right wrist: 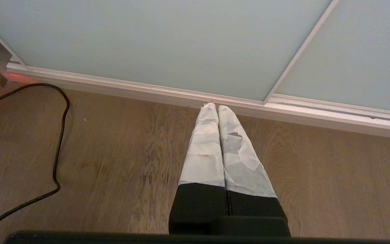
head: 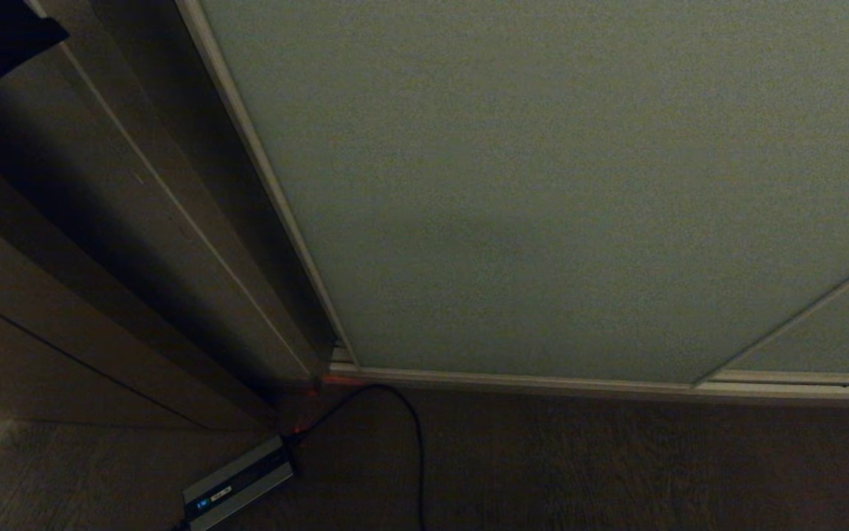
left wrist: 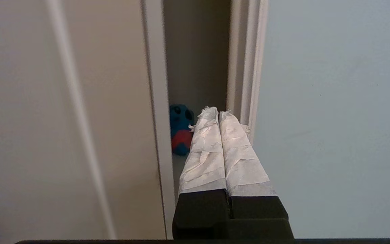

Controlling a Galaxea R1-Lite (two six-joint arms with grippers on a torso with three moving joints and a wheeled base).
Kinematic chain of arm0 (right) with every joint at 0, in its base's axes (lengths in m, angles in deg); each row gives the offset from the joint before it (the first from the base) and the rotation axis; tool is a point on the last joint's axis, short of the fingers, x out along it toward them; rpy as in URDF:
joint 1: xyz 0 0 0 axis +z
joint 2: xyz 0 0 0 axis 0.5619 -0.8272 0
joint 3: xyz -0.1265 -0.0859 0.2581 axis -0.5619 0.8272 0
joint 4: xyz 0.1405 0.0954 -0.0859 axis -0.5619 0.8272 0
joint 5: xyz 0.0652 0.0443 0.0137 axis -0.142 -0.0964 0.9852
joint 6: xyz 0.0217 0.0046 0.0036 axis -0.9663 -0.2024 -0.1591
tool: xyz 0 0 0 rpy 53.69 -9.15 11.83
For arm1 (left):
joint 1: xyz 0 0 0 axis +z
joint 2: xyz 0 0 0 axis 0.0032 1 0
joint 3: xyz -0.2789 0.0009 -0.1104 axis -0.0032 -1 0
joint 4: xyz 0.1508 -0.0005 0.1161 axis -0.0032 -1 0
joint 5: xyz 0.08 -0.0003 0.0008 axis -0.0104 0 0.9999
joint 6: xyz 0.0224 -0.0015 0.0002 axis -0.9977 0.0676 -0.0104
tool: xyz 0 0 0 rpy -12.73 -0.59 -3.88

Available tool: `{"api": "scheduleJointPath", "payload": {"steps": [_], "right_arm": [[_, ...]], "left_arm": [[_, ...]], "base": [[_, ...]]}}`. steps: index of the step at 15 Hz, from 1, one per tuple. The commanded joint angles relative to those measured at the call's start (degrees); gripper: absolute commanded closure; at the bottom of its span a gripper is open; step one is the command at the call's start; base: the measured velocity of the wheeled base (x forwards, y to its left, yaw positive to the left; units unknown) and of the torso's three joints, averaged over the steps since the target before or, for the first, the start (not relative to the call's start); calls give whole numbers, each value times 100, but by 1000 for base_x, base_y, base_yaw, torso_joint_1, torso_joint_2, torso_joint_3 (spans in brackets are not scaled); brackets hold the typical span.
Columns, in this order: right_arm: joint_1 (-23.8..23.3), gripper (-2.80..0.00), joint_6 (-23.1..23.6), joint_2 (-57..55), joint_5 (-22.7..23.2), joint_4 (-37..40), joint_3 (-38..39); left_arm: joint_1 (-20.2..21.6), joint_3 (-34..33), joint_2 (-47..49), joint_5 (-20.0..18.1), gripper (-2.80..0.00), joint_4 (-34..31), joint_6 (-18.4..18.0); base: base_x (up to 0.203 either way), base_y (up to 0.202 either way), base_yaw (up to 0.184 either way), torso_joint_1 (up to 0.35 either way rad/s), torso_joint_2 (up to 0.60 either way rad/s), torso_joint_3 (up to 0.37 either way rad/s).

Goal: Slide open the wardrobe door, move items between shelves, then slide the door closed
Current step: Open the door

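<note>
Wood-grain flooring (right wrist: 120, 162) runs up to a wardrobe whose sliding wardrobe door (head: 542, 184), a pale grey-green panel in a thin beige frame, fills most of the head view. At its left edge the door stands slightly ajar, leaving a narrow dark gap against the wardrobe's side wall; the left wrist view looks straight into that gap. Deep inside it sits the teal koala plush (left wrist: 180, 128) with its pink belly, on a pale shelf (left wrist: 179, 169), only partly visible past the frame. The other items cannot be seen.

The left gripper (left wrist: 218, 113) has its 2 tape-wrapped fingers pressed together, holding nothing, with the tips pointing at the gap just beside the door's beige frame (left wrist: 249, 67); whether they touch the frame cannot be told. The right gripper (right wrist: 215, 106) is likewise closed and empty, pointing down over the floor near the bottom rail (right wrist: 130, 88) of the door, close to where a second grey-green panel (right wrist: 361, 57) overlaps at the right.

Left of the door rises brown wooden panelling (head: 99, 243). On the floor near it lies a small grey box (head: 240, 483) with a black cable (head: 413, 428) looping from it, and a faint red glow (head: 332, 380) marks the door's lower left corner.
</note>
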Motion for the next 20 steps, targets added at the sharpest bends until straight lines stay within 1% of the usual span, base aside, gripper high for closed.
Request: {"api": "scheduleJointPath", "payload": {"steps": [1,11,16,20], "right_arm": [[1,0,6,-11,2,0,18],[1,0,6,-11,2,9,18],[1,0,6,-11,2,0,20],[1,0,6,-11,2,0,19]], "left_arm": [[-35,222,270,-4,0,33,-39],[-370,703,799,50,0,14,-290],[-366,1051,1094,68,0,24,-295],[-366,1121,881,92,0,4,-300]], "base": [[0,0,0,0,0,0],[0,0,0,0,0,0],[0,0,0,0,0,0],[0,0,0,0,0,0]]}}
